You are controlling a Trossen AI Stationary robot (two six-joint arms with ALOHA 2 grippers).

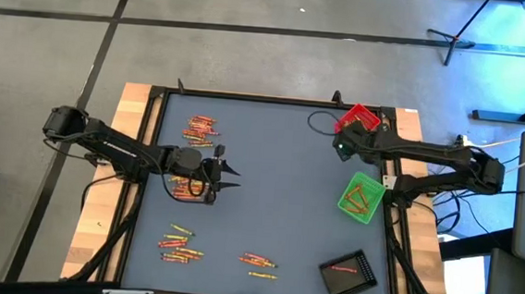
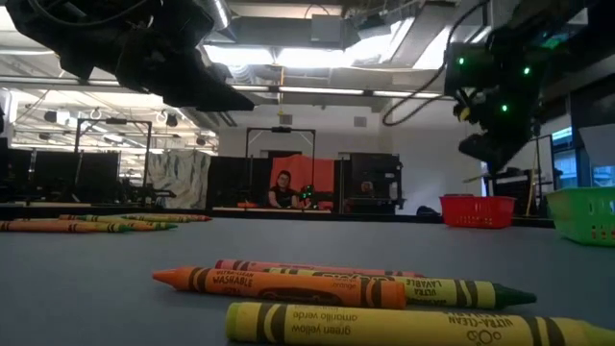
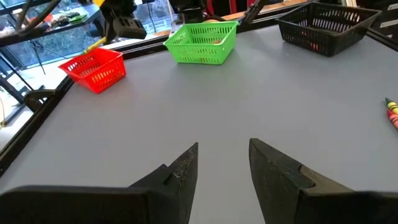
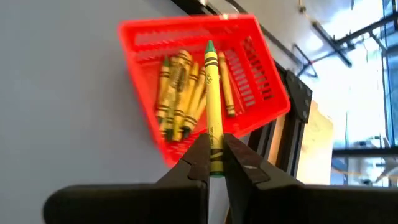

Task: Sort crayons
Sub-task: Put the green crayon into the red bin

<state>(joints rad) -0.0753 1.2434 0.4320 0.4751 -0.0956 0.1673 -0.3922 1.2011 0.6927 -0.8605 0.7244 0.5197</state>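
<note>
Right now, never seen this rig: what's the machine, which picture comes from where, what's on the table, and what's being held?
It is a robot with two dark arms at a grey table, each ending in a two-finger pincer. One picture looks straight down, one looks level across the tabletop, and two come from cameras on the wrists. Loose crayons lie in small heaps. There are three baskets: a red basket already holding yellow crayons, a green basket and a black basket. The right pincer is shut on a yellow crayon above the red basket. The left pincer is open and empty over the table's left side.
</note>
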